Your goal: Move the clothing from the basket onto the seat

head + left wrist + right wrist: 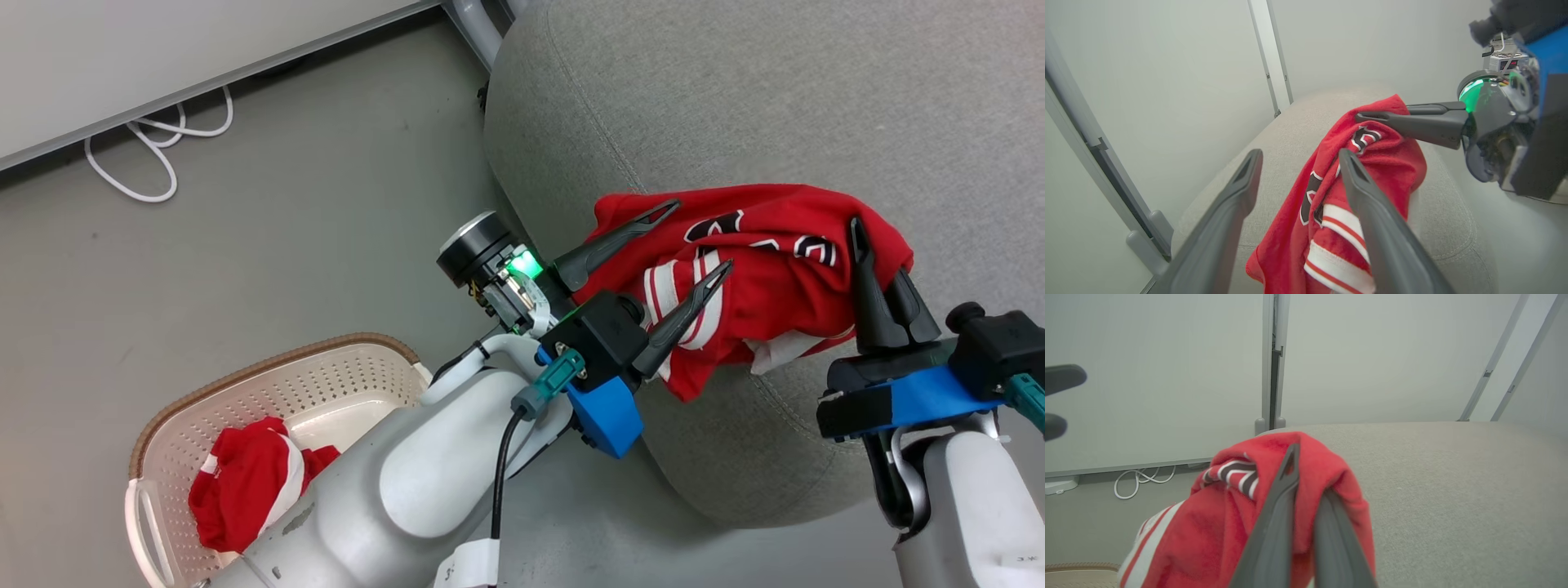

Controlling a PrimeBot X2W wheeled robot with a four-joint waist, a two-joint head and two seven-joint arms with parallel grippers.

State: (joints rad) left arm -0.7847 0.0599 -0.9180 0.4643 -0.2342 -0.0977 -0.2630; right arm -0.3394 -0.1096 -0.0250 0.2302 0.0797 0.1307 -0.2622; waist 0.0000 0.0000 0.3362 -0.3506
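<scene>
1. Clothing: the red jersey [767, 269], with white stripe trim and dark printed figures, is on the sofa [735, 98]. It is bunched at the rounded front edge, and its striped hem hangs over that edge.
2. The second garment [245, 490], also red with white trim, lies crumpled in the basket [269, 384], which stands on the floor [286, 204] beside the sofa.
3. Handling, as judged: both pieces appear light, soft and limp. They will fold and sag from any single hold, and loose ends may trail or catch on the basket rim. No fragility is expected. Hold is best taken at a raised fold or thick bunched ridge rather than at flat cloth. For the basket piece, the topmost hump serves.
4. Right gripper [869, 253]: its fingers are drawn close together with a fold of the jersey pinched between them. The right wrist view shows the fabric peaked up over the fingertips [1292, 451].
5. Left gripper [700, 235]: its fingers are spread wide over the jersey's striped end and clamp nothing.
6. Progress, as judged: one garment is delivered but not yet let go, and one is not yet collected.
7. Surroundings: a white cable [155, 155] is looped on the floor by the wall, well apart from the work.
</scene>
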